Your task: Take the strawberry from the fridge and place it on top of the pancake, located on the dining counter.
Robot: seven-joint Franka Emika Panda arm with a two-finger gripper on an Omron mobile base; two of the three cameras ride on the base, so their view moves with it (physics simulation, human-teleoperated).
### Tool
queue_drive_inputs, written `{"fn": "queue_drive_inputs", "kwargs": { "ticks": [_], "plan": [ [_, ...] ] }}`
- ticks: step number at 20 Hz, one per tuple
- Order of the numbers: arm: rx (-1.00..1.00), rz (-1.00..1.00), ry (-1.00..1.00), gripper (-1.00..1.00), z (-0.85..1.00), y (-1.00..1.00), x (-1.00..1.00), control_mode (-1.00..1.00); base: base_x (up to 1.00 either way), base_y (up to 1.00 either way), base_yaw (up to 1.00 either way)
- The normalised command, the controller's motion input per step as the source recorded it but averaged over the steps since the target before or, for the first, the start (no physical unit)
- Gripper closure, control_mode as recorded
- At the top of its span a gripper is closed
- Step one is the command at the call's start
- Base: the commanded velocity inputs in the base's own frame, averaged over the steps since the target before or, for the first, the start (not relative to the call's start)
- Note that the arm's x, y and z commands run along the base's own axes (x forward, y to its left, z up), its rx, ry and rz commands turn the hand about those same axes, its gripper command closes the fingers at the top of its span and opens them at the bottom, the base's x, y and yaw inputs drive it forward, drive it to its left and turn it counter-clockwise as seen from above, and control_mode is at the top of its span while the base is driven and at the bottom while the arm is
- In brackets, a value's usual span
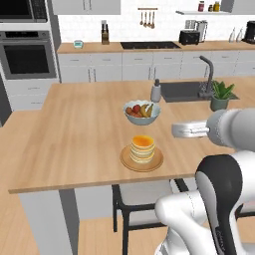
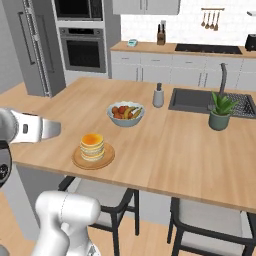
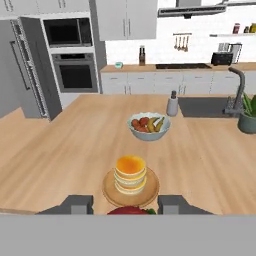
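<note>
The pancake (image 3: 130,174) stack sits on a round tan plate (image 3: 111,192) near the front edge of the light-wood dining counter (image 3: 60,150). My gripper (image 3: 125,203) hovers just short of the plate, and the red strawberry (image 3: 131,210) peeks up between its dark fingertips (image 3: 77,202). In the left base view the hand (image 1: 175,130) hangs to the right of the pancake (image 1: 143,148), slightly above it. From the other side the hand (image 2: 54,129) shows left of the pancake (image 2: 92,145). The grey fridge (image 2: 30,45) stands open at the far left.
A grey fruit bowl (image 1: 142,112) sits behind the pancake. Beyond it are a soap bottle (image 1: 156,91), a dark sink (image 1: 184,90) with a tap, and a potted plant (image 1: 220,95). Dark chairs (image 1: 134,199) stand under the counter's front edge.
</note>
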Motion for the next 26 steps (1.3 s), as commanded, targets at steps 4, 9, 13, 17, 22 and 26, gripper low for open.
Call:
{"fn": "queue_drive_inputs", "kwargs": {
  "ticks": [4,9,13,17,22,26],
  "plan": [
    [0.06,0.0,0.29,1.0,-0.17,-0.14,1.0,-1.0,0.0,0.0,0.0],
    [0.01,0.0,0.29,1.0,-0.5,-0.07,0.93,-1.0,0.0,0.0,0.0],
    [0.0,0.0,0.2,1.0,-0.52,0.0,0.77,-1.0,0.0,0.0,0.0],
    [0.0,-0.01,0.27,1.0,-0.61,0.02,0.95,-1.0,0.0,0.0,0.0],
    [0.0,-0.01,0.24,1.0,-0.49,0.15,0.9,-1.0,0.0,0.0,0.0],
    [0.0,-0.04,0.18,1.0,-0.3,0.12,0.86,-1.0,0.0,0.0,0.0]
  ]
}}
